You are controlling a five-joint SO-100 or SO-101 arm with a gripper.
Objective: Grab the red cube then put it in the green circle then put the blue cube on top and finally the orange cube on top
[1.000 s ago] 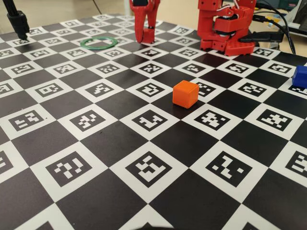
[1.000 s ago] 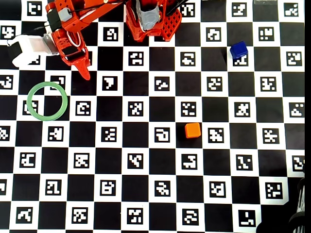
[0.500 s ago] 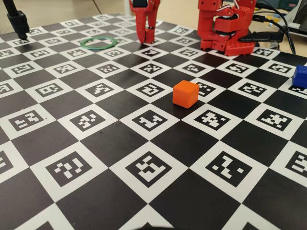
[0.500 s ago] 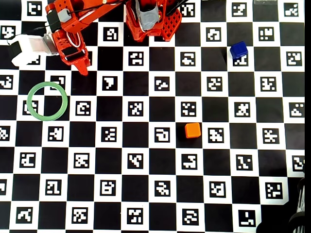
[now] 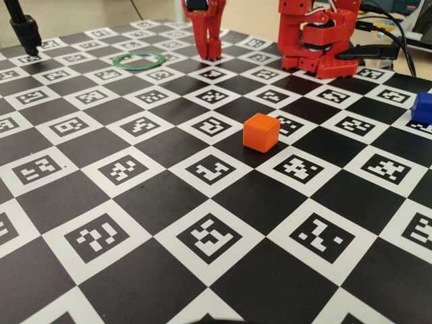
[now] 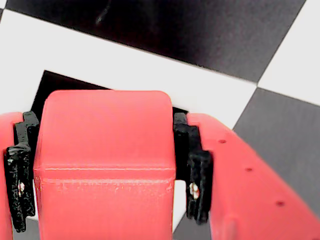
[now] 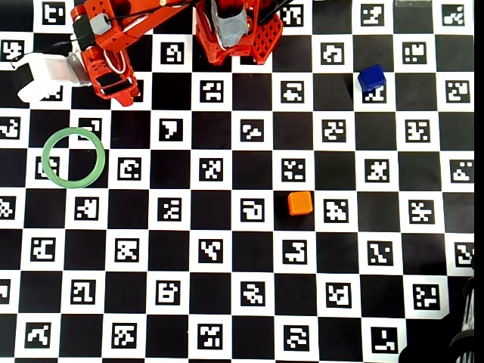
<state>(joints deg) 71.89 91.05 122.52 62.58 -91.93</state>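
Note:
The red cube (image 6: 105,150) fills the wrist view, clamped between the black pads (image 6: 194,175) of my gripper (image 6: 107,175), which is shut on it. In the fixed view the gripper (image 5: 208,48) hangs just above the board at the far end, right of the green circle (image 5: 139,61). From overhead the gripper (image 7: 121,89) covers the red cube and sits above and right of the green circle (image 7: 73,157), whose centre is bare. The orange cube (image 5: 261,131) (image 7: 300,203) rests mid-board. The blue cube (image 5: 423,106) (image 7: 371,78) sits at the right.
The arm's red base (image 5: 317,40) (image 7: 234,30) stands at the board's far edge. A black stand (image 5: 23,30) rises at the far left corner. Cables (image 5: 391,34) run behind the base at the right. A white block (image 7: 38,76) lies left of the gripper.
The gripper has closed on the red cube, which is still down on the board. The ring, orange cube and blue cube have not moved.

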